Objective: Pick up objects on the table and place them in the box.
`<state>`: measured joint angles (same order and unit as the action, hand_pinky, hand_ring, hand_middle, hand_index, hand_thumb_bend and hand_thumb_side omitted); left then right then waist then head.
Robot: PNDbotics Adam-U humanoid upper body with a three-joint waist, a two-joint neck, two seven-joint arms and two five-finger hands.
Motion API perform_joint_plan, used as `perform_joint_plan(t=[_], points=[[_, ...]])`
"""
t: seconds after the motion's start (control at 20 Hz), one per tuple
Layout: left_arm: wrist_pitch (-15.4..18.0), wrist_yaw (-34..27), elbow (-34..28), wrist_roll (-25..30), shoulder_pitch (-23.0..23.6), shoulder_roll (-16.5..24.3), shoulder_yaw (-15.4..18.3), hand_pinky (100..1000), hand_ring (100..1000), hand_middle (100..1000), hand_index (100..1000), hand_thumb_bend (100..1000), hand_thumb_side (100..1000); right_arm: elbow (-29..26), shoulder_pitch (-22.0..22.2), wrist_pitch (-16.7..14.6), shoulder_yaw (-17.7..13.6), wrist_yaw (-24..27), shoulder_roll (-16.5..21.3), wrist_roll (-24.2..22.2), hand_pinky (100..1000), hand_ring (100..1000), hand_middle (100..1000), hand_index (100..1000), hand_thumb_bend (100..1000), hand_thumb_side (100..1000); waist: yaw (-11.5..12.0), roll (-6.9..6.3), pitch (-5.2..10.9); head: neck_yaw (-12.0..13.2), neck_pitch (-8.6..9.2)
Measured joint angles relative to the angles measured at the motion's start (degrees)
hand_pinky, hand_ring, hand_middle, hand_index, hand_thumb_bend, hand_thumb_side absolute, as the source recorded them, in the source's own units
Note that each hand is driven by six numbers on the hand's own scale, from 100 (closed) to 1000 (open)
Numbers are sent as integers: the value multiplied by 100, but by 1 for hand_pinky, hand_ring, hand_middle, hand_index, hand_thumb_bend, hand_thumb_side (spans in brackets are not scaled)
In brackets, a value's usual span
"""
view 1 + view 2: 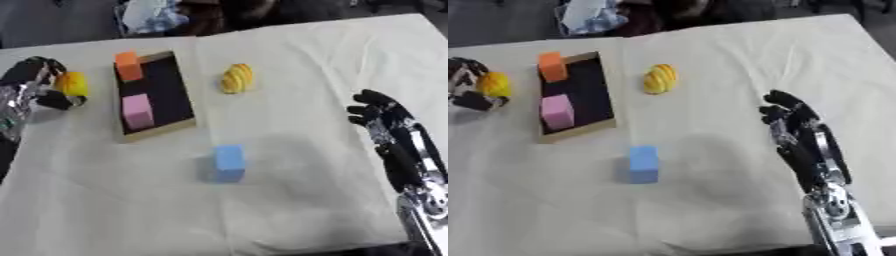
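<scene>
Yellow ball (73, 83) pinched in left hand (37, 86), just left of box (185, 95) — next move likely rightward over its rim — while right hand (385, 125), fingers relaxed, idles far from blue cube (229, 163).

Blue cube (229, 162), seemingly yellow-striped object (236, 78)

Matt cloth-covered table (306, 60), foam-like blue block (229, 162)

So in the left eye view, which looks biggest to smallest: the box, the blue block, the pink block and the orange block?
1. The flat dark box with a tan rim, by far.
2. The light blue foam block, though it sits nearer the camera.
3. The pink foam block.
4. The orange foam block, close to the pink one and farther away, so unsure.
</scene>
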<state>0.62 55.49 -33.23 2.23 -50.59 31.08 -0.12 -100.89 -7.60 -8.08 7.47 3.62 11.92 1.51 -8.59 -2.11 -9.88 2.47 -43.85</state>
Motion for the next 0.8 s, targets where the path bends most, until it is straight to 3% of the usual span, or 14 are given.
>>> perform_joint_plan(t=[0.1,0.35,0.4,0.8], points=[[-13,-2,-1,-10,0,0,0,639,575,600,739,405,177,0,0,0,0,0,0,0,794,782,784,844,100,525,0,0,0,0,0],[-56,-100,-36,-238,16,0,1,583,501,520,662,332,129,1,0,0,0,0,0,0,795,782,784,844,100,526,-1,0,0,-1,0],[-67,-122,-48,-307,17,0,1,546,459,475,612,282,110,1,0,0,0,0,0,0,795,782,784,844,100,526,-2,0,0,-1,0],[-82,-313,-170,-758,22,3,-15,522,427,440,572,283,106,3,0,0,0,0,0,-1,795,782,784,844,100,527,-3,0,0,-10,0]])
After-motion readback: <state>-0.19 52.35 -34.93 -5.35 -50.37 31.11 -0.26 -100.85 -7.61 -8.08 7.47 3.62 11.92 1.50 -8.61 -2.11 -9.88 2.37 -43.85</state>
